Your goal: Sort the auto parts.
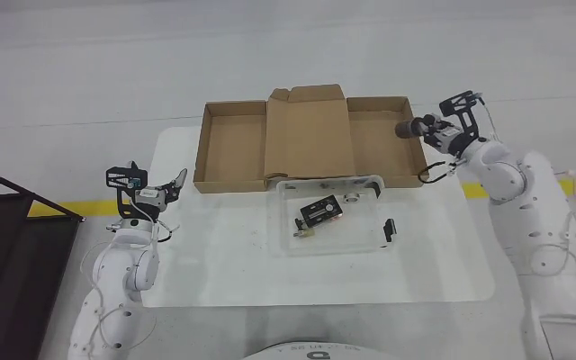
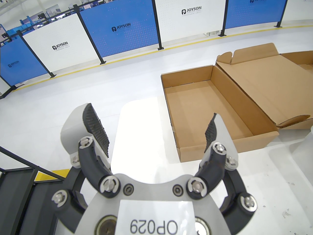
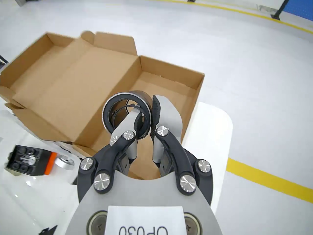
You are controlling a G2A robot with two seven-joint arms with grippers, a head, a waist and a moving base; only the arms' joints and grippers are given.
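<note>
At the table's (image 1: 225, 261) left edge the left gripper (image 1: 155, 180) hangs with its jaws wide apart and nothing between them. It sits well clear of the work, probably parked so the other arm has room. In its own wrist view the ribbed pads (image 2: 96, 128) frame bare tabletop, with the cardboard box (image 2: 220, 145) just beyond.

The box lies open along the far side of the table. Its left section (image 1: 229, 153) looks empty, and a wide flap (image 1: 310, 130) folds across the middle.

Just in front of it, a clear tray (image 1: 351, 236) holds the unsorted parts: a black-and-orange block (image 1: 321, 211), a silver disc (image 1: 351, 197) and a small black clip (image 1: 389, 231).

At the right, the right gripper (image 1: 425, 130) holds a black ring (image 1: 405, 129) above the box's right section (image 1: 378, 148). One finger (image 3: 129, 123) sits inside the ring's bore and the other presses the outer wall (image 3: 138, 95). This pinches the rim, likely because the ring is too broad to span. Held over that section, the ring seems ready to be dropped there.
</note>
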